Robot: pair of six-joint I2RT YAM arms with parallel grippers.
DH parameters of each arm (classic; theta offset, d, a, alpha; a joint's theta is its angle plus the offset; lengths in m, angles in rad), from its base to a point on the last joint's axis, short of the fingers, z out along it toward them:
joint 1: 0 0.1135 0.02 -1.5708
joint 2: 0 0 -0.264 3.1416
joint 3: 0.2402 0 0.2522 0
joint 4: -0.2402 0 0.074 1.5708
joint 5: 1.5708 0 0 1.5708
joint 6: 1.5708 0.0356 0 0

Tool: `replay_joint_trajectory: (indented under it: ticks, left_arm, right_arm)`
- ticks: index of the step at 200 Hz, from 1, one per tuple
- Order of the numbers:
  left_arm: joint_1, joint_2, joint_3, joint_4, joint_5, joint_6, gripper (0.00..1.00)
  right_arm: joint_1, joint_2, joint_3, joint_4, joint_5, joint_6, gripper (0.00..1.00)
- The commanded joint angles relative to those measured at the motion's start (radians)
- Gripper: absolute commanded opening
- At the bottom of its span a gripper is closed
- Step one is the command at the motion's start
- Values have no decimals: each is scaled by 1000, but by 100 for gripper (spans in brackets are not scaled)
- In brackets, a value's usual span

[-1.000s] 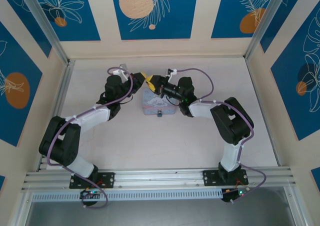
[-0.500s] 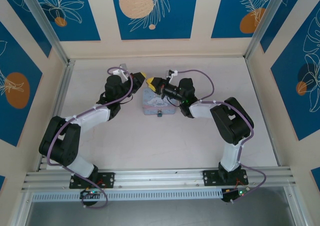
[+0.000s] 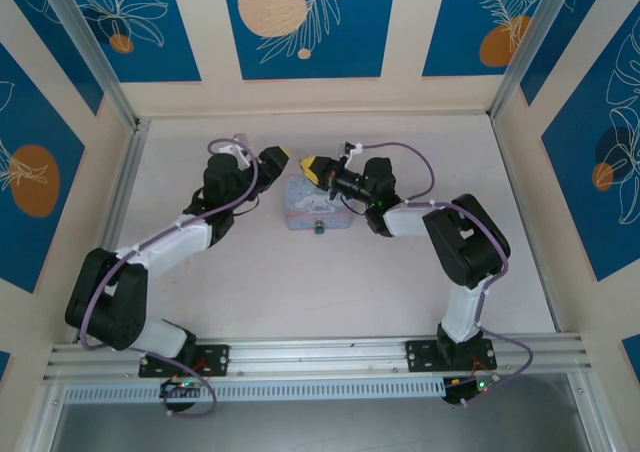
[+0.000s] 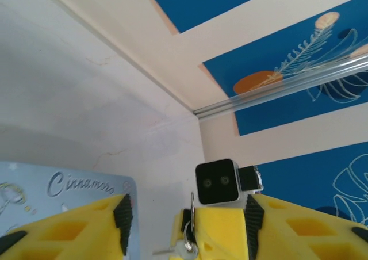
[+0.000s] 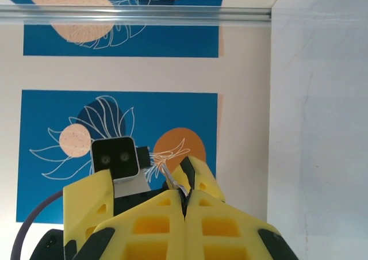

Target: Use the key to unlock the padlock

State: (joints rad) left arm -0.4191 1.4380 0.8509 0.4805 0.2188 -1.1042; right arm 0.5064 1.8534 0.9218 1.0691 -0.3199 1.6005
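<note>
Right end effector [image 3: 313, 166] shut on key [image 5: 171, 180], pinched at tips; left end effector [image 3: 283, 157] part open, empty. Padlock [image 3: 318, 228] seen unheld at tin [image 3: 312, 204] near edge. Risk judged: key twisted or dropped; padlock pushed away on insertion.

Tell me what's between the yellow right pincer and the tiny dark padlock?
The pale blue rectangular tin lies between the right pincer and the padlock, in the top view.

left pincer [image 3: 280, 156] fingers spread apart — right pincer [image 3: 313, 167] pressed tight, both arms reaching inward.
</note>
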Motion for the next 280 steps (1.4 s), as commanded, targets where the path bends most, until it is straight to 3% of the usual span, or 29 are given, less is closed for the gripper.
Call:
replay_joint_trajectory:
  ticks: [1, 57, 103, 280]
  left_arm:
    - [32, -38, 69, -189, 41, 68, 61]
    - [61, 128, 389, -704, 341, 373, 66]
    - [77, 250, 464, -767, 566, 444, 59]
    - [77, 245, 395, -618, 603, 360, 19]
  right_arm:
    - [-4, -58, -11, -83, -48, -51, 0]
    - [-14, -179, 24, -484, -134, -287, 0]
    - [-30, -228, 11, -589, -192, -361, 0]
    - [-30, -207, 11, -548, -205, -329, 0]
